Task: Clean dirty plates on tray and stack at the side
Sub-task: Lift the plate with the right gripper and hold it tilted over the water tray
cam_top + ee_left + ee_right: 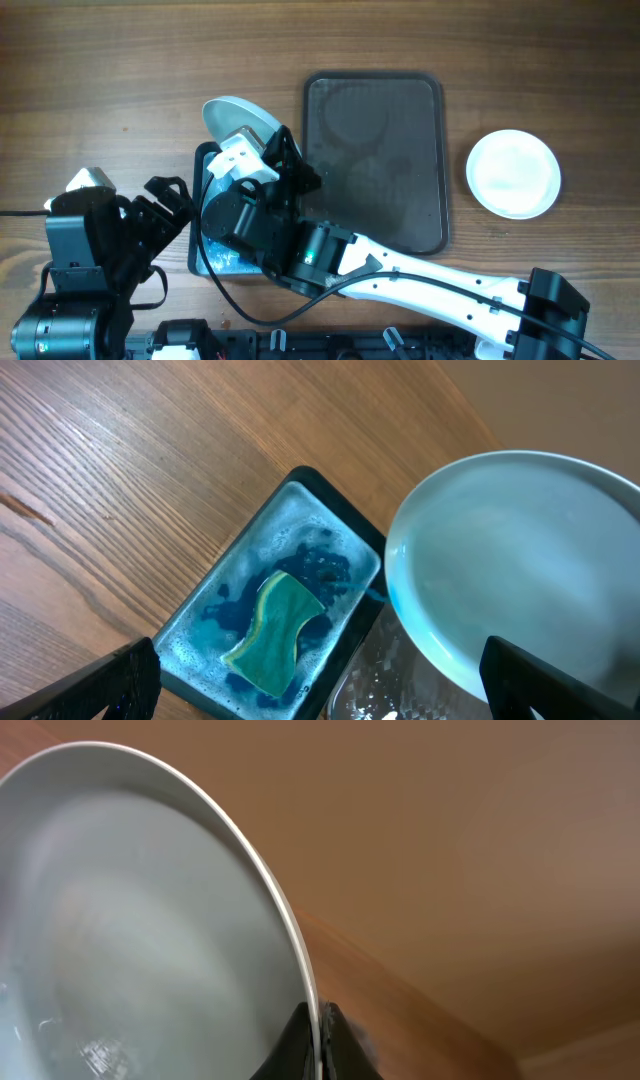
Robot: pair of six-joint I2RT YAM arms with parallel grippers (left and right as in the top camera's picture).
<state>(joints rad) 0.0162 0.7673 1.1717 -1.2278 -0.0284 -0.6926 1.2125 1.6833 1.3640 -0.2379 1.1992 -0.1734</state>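
Note:
My right gripper (pixel 268 150) is shut on the rim of a white plate (pixel 235 116) and holds it tilted above the far end of the blue basin. The right wrist view shows the rim pinched between the fingers (pixel 320 1038) and the plate's (pixel 130 920) face without a blue smear. The left wrist view shows this plate (pixel 520 560) above the basin. My left gripper (pixel 320 690) is open and empty, left of the basin (pixel 168 195). The dark brown tray (pixel 375 165) holds no plates. White plates (pixel 513 173) lie right of the tray; I cannot tell how many.
The blue-lined basin (pixel 210 630) holds soapy water and a green sponge (pixel 275 632). In the overhead view it (pixel 210 262) is mostly covered by my right arm, which crosses the table's front from the right. Bare wood lies left of and beyond the basin.

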